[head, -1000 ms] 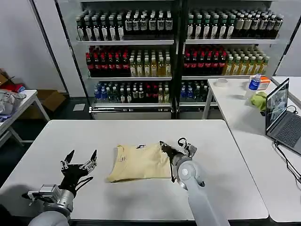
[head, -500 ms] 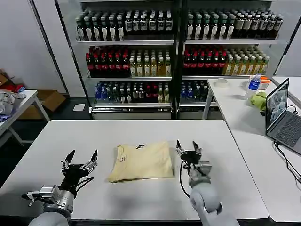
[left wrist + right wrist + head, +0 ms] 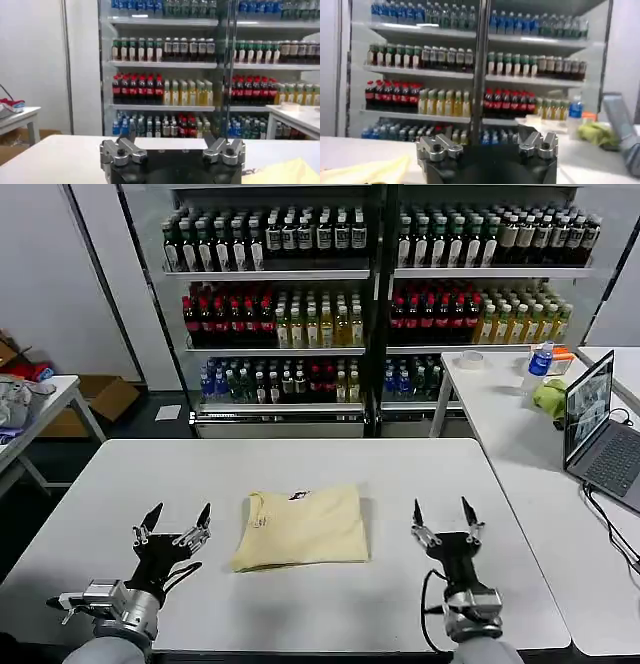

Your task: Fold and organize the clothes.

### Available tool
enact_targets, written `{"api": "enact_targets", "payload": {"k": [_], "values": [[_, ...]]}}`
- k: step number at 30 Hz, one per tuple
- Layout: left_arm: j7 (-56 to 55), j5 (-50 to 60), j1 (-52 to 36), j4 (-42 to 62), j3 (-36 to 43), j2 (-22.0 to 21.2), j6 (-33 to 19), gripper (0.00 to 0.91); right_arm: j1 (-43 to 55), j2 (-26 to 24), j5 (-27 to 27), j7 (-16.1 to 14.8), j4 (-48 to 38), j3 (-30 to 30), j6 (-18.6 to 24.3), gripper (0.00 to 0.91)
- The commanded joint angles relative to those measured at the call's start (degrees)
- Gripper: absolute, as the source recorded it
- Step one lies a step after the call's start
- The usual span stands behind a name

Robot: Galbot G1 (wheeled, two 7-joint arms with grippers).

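- The left gripper (image 3: 172, 526) sat well above the counter (image 3: 300, 614), left of the shirt, with its 2 fingers spread apart and holding nothing.
- The T-shirt (image 3: 303, 527) lay folded flat in the middle of the counter. It looked thin, soft and light, so it would flop; an edge or corner seemed the best spot to pinch.
- The right gripper (image 3: 447, 522) sat right of the shirt, fingers apart and empty.

Our workspace backdrop, drinks everywhere

We've got a white table (image 3: 300, 604) up front, glass-door coolers (image 3: 380, 304) packed with bottles along the far wall, a second white table (image 3: 500, 399) on the right holding a laptop (image 3: 597, 429), plus a cardboard box (image 3: 105, 396) on the floor far left.
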Motion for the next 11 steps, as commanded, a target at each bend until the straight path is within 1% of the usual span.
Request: {"api": "enact_targets", "payload": {"k": [1, 8, 11], "values": [[0.36, 0.11, 0.34, -0.74, 0.21, 0.03, 0.34, 0.907, -10.47, -1.55, -5.01, -0.72, 7.89, 4.56, 3.63, 0.907], [0.90, 0.09, 0.83, -0.87, -0.02, 0.59, 0.65, 0.907, -10.42, -1.52, -4.40, -1.30, 8.64, 4.82, 3.08, 0.907], [1.08, 0.11, 1.01, -1.06, -0.26, 0.89, 0.63, 0.907, -9.72, -1.07, -2.65, -1.46, 8.36, 4.66, 2.49, 0.907]]}}
